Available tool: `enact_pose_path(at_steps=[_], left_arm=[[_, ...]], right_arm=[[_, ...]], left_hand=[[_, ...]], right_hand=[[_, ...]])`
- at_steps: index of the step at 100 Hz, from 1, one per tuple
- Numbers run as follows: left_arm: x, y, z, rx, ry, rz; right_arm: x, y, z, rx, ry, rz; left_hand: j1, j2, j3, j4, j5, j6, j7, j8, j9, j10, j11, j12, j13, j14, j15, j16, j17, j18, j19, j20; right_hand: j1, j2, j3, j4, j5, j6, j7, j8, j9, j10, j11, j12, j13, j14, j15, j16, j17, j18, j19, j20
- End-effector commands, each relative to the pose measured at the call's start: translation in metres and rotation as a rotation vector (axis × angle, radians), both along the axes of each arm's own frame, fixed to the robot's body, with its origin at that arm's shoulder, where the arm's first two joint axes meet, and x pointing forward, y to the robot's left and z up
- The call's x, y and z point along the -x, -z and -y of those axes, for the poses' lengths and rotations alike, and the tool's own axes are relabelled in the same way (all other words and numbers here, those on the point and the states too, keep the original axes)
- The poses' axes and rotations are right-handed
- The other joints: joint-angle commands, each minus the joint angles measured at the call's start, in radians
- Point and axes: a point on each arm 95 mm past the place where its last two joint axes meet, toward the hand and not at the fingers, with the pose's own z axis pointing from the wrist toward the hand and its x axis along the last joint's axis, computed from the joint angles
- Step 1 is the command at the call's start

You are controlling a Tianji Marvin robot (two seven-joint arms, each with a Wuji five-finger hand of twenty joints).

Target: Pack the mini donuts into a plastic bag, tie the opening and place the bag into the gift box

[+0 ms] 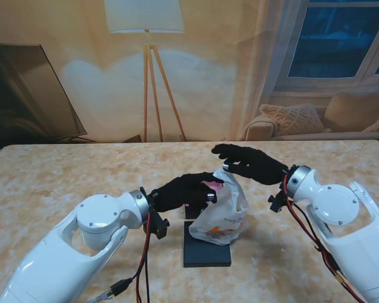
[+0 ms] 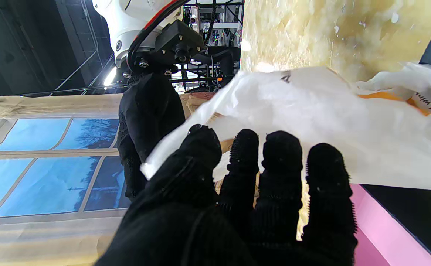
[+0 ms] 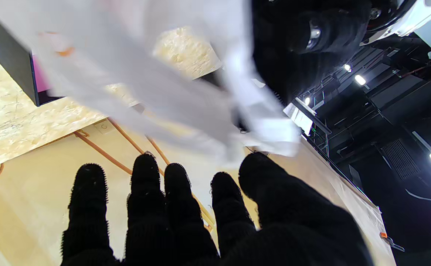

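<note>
A white plastic bag point(image 1: 222, 214) with orange print stands on the black gift box point(image 1: 206, 251), whose pink inside point(image 2: 380, 231) shows beside it. My left hand point(image 1: 182, 191) is part open at the bag's left upper edge point(image 2: 274, 111), with the thumb and fingers not closed on the film. My right hand point(image 1: 251, 163) hovers over the bag's top with its fingers spread, and the thumb tip point(image 3: 263, 166) is close to a blurred bag corner point(image 3: 271, 136) without pinching it. No donuts can be made out; the bag hides its contents.
The marble-patterned table point(image 1: 63, 183) stretches around the box. Red and black cables point(image 1: 142, 252) hang under my left wrist. A floor lamp, sofa and window stand beyond the table's far edge.
</note>
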Motion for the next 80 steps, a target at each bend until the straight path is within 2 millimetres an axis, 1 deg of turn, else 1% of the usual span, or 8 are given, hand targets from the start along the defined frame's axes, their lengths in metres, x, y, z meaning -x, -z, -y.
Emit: enact_pose_path(at_steps=[1, 5, 14, 20, 22, 34, 64, 80], left_arm=[[0.0043, -0.0002, 0.0033, 0.005, 0.015, -0.004], [0.0043, -0.0005, 0.0036, 0.006, 0.011, -0.001], [0.0039, -0.0013, 0.0038, 0.01, 0.002, 0.005], [0.003, -0.0012, 0.0038, 0.005, 0.001, 0.01], [0.0027, -0.0009, 0.0037, 0.003, 0.003, 0.009], [0.0022, 0.0012, 0.0043, 0.006, -0.006, 0.001], [0.0027, 0.0012, 0.0045, 0.003, 0.0, 0.01], [0.0044, 0.0023, 0.0049, 0.016, -0.005, -0.017]], right_arm=[[0.002, 0.0042, -0.004, 0.0, -0.012, -0.016], [0.002, 0.0046, -0.004, 0.0, -0.013, -0.019], [0.0022, 0.0055, -0.0043, -0.001, -0.015, -0.026], [0.0025, 0.0063, -0.0048, -0.003, -0.014, -0.034], [0.0026, 0.0067, -0.0049, -0.003, -0.014, -0.039], [0.0025, 0.0084, -0.0053, -0.005, -0.012, -0.069], [0.0025, 0.0074, -0.0038, -0.002, -0.006, -0.066], [0.0027, 0.0079, -0.0041, -0.005, -0.005, -0.069]], left_hand=[[-0.01, 0.009, 0.034, -0.014, 0.005, -0.003, 0.014, 0.013, -0.028, 0.0, 0.011, 0.003, -0.004, -0.006, -0.015, -0.017, -0.007, -0.012, -0.01, -0.002], [-0.076, -0.011, 0.138, -0.024, 0.013, 0.002, 0.004, 0.039, -0.041, 0.0, 0.03, -0.022, -0.007, -0.007, -0.017, -0.014, -0.008, -0.012, -0.011, 0.0], [-0.131, -0.003, 0.209, -0.014, 0.004, -0.008, 0.0, 0.034, -0.065, -0.003, 0.006, -0.096, -0.022, -0.002, -0.054, -0.035, -0.016, -0.014, -0.023, -0.007], [-0.15, 0.004, 0.238, 0.0, 0.006, -0.011, 0.001, 0.033, -0.07, -0.004, -0.012, -0.183, -0.026, 0.005, -0.093, -0.062, -0.019, -0.013, -0.033, -0.012], [-0.179, 0.015, 0.264, 0.015, -0.016, -0.016, -0.013, 0.024, -0.087, -0.005, -0.017, -0.287, -0.033, 0.011, -0.113, -0.077, -0.024, -0.012, -0.042, -0.016], [-0.189, 0.015, 0.271, 0.022, -0.042, -0.048, -0.03, 0.015, -0.101, -0.006, -0.064, -0.391, -0.045, 0.026, -0.177, -0.116, -0.033, -0.01, -0.059, -0.022], [-0.221, -0.013, 0.328, 0.026, -0.035, -0.047, -0.022, 0.014, -0.089, -0.01, -0.07, -0.436, -0.04, 0.021, -0.198, -0.14, -0.028, -0.011, -0.064, -0.023], [-0.236, -0.032, 0.371, 0.024, -0.045, 0.022, -0.06, -0.016, -0.099, -0.027, -0.089, -0.464, -0.042, 0.017, -0.204, -0.145, -0.024, -0.016, -0.064, -0.025]], right_hand=[[0.021, 0.026, -0.014, -0.02, -0.009, 0.003, -0.017, 0.007, -0.003, -0.015, 0.004, 0.005, -0.004, -0.011, -0.003, -0.007, 0.001, -0.009, 0.002, 0.0], [0.022, 0.025, -0.015, -0.02, -0.01, 0.001, -0.018, 0.007, -0.002, -0.014, 0.004, 0.005, -0.004, -0.011, -0.003, -0.007, 0.002, -0.01, 0.003, 0.0], [0.02, 0.026, -0.018, -0.02, -0.01, 0.002, -0.018, 0.007, 0.007, -0.021, 0.007, 0.005, 0.004, -0.011, 0.0, -0.006, 0.011, -0.02, 0.006, 0.001], [0.011, 0.034, -0.03, -0.022, -0.012, 0.001, -0.018, 0.007, 0.022, -0.027, 0.012, 0.007, 0.033, -0.011, 0.014, -0.001, 0.044, -0.031, 0.019, 0.005], [0.009, 0.036, -0.036, -0.023, -0.012, 0.0, -0.018, 0.007, 0.025, -0.027, 0.013, 0.008, 0.04, -0.011, 0.017, 0.001, 0.054, -0.034, 0.023, 0.007], [0.036, 0.043, -0.091, -0.023, -0.019, -0.005, -0.019, 0.008, 0.022, -0.022, 0.011, 0.01, 0.06, -0.003, 0.026, 0.006, 0.101, -0.038, 0.039, 0.013], [0.049, 0.036, -0.085, -0.018, -0.018, -0.016, -0.012, 0.012, 0.004, -0.016, 0.01, 0.011, 0.051, -0.003, 0.02, 0.001, 0.102, -0.045, 0.038, 0.012], [0.051, 0.031, -0.071, -0.017, -0.02, -0.014, -0.009, 0.013, -0.001, -0.013, 0.011, 0.01, 0.049, -0.002, 0.019, -0.002, 0.11, -0.06, 0.029, 0.003]])
